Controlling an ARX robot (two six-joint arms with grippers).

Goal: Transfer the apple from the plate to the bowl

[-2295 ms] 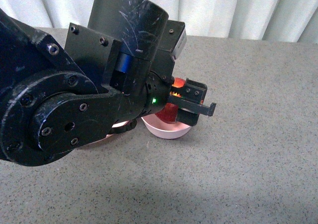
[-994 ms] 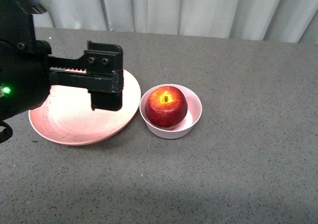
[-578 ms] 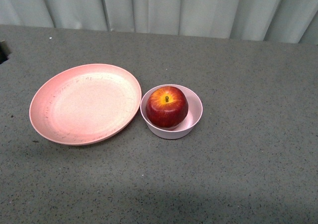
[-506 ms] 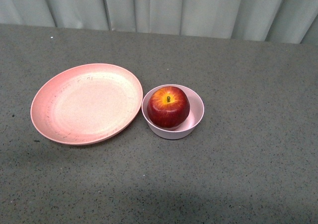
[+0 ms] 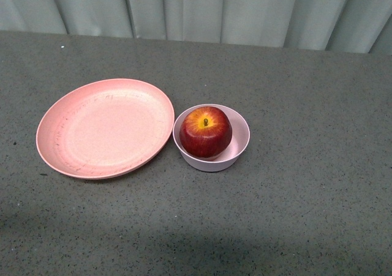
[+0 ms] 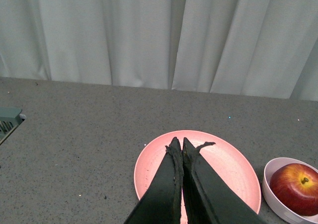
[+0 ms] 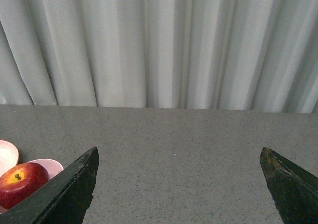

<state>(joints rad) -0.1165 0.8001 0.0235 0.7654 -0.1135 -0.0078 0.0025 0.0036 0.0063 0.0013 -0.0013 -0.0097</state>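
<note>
With the left gripper [image 6: 179, 147] withdrawn and pinched closed and the right gripper [image 7: 179, 184] spread wide, the apple [image 5: 205, 131] sits in the bowl [image 5: 240, 142] beside the bare plate [image 5: 104, 127], the move apparently complete.

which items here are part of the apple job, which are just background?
Job:
apple, sitting in the bowl
bowl
plate, bare
left gripper, shut, empty
right gripper, open, empty

Background:
table
curtain
grey object at table edge, unclear what it is
</note>
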